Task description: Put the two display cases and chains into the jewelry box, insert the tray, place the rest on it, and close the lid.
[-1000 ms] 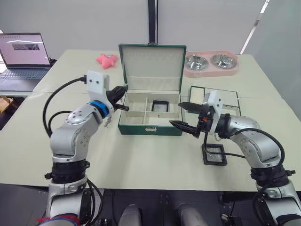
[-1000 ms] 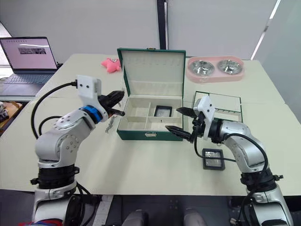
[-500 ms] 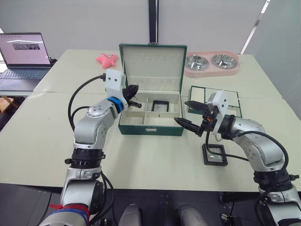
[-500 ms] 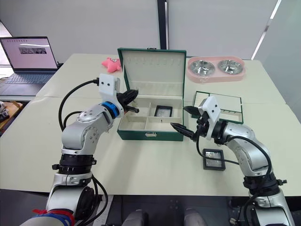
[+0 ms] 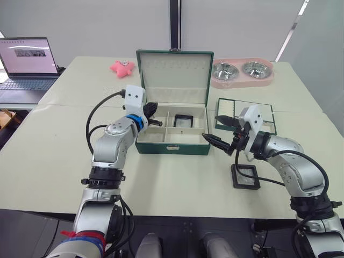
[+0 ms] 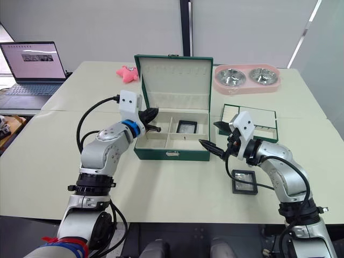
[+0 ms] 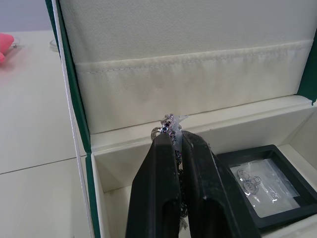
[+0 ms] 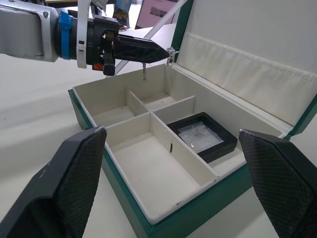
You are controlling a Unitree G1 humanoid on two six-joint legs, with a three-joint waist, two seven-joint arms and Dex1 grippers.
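Your left gripper (image 8: 166,52) pinches thin silver chain (image 8: 144,72) tight, fingers closed, chain dangling above rear-left compartment of dark green cream-lined jewelry box (image 5: 172,148). Lower until chain pools inside compartment, keep clear of divider and upright lid (image 5: 173,72), then release. Right gripper (image 5: 217,130) spread wide, empty, hovering just beside box's right end. One black-framed display case (image 5: 183,120) sits in rear-right compartment; second case (image 5: 245,176) lies on table (image 5: 43,161) near right arm.
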